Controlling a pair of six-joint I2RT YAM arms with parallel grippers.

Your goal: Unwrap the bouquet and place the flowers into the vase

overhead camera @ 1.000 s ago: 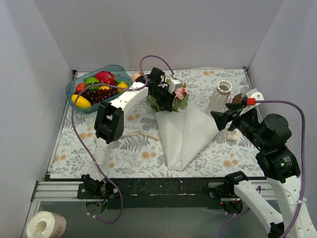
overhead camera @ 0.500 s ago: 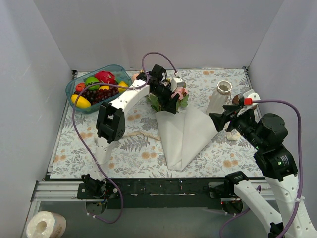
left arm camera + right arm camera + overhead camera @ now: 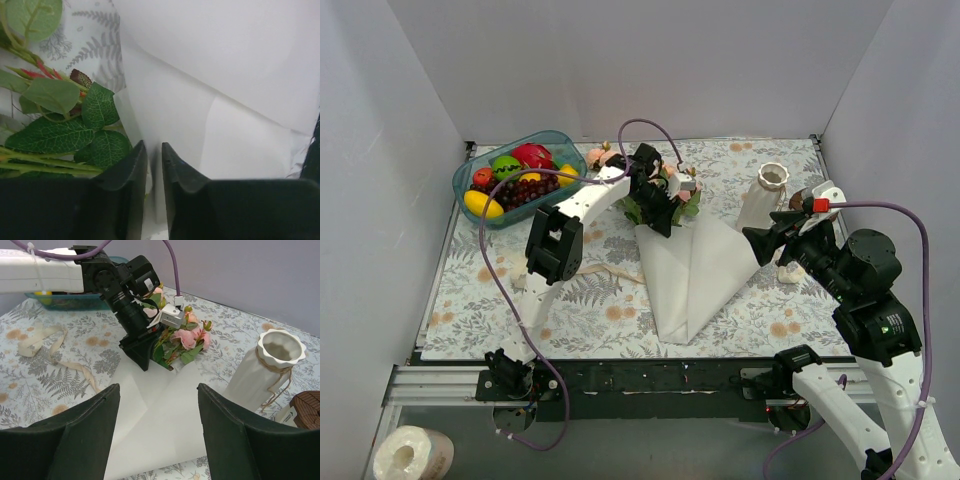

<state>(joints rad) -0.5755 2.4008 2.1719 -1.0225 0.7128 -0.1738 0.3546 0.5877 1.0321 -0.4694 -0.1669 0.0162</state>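
The bouquet lies wrapped, its white paper (image 3: 690, 270) folded in a cone shape. The flowers (image 3: 678, 188), pink roses with green leaves, rest at the paper's top edge. My left gripper (image 3: 655, 220) is down at that edge, just in front of the flowers. In the left wrist view the left gripper (image 3: 154, 146) keeps a narrow gap, with the paper (image 3: 225, 75) edge running into it and leaves (image 3: 55, 135) to its left. The white ribbed vase (image 3: 767, 195) stands upright at the right. My right gripper (image 3: 159, 386) hovers open over the paper (image 3: 165, 425), close to the vase (image 3: 262, 370).
A loose cream ribbon (image 3: 605, 270) lies on the cloth left of the paper. A teal basket (image 3: 470, 178) of fruit sits at the back left. A brown-lidded jar (image 3: 307, 410) stands right of the vase. White walls enclose the table.
The left gripper shifted right and down onto the paper's top edge; its jaws narrowed. The right arm barely moved.
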